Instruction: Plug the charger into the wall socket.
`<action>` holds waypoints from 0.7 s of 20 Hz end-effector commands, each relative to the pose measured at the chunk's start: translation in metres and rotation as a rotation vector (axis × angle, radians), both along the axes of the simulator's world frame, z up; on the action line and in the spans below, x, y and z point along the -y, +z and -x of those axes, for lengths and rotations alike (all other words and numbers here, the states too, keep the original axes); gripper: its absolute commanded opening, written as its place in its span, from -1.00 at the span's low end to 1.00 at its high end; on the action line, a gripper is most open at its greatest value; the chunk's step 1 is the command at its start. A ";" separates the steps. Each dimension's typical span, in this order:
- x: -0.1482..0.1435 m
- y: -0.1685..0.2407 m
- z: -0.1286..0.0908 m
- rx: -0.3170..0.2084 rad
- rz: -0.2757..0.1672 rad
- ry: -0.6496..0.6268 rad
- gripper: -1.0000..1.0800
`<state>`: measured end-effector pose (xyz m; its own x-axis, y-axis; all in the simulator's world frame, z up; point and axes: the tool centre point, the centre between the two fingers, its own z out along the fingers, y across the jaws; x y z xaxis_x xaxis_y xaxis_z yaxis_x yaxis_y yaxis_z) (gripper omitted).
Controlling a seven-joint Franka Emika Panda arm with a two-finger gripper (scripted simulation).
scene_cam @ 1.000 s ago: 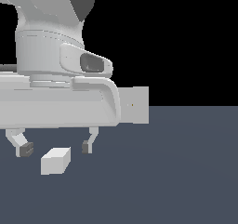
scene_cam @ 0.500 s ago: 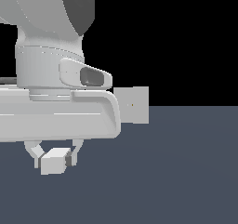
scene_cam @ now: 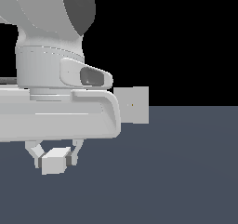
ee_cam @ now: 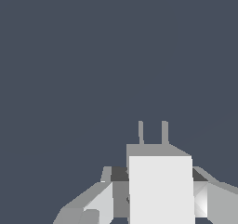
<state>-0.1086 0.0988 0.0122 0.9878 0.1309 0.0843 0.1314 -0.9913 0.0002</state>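
The charger point(scene_cam: 55, 161) is a small off-white block low at the exterior view's left, on or just above the dark floor. My gripper point(scene_cam: 55, 159) is shut on it, one finger against each side. In the wrist view the charger point(ee_cam: 161, 187) sits between the fingers point(ee_cam: 98, 202), and its two thin prongs point(ee_cam: 152, 133) point away from the camera. The wall socket point(scene_cam: 133, 105) is a flat upright light-grey panel with a tiny dark dot at its centre. It stands further back, to the exterior view's right of the gripper, partly hidden behind the hand. It is out of the wrist view.
The dark grey-blue floor point(scene_cam: 176, 172) spreads across the exterior view's right and front. The large white arm body point(scene_cam: 51, 79) fills the upper left of the exterior view and hides what lies behind it.
The fingers were spread wide on either side of the charger a second ago. They have since closed onto it. The charger has stayed in the same spot.
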 end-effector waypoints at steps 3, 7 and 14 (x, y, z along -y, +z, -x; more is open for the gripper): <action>0.005 0.005 -0.005 0.000 -0.001 -0.022 -1.00; 0.018 0.017 -0.016 0.000 -0.002 -0.074 -1.00; 0.062 0.053 -0.048 0.000 -0.004 -0.239 -1.00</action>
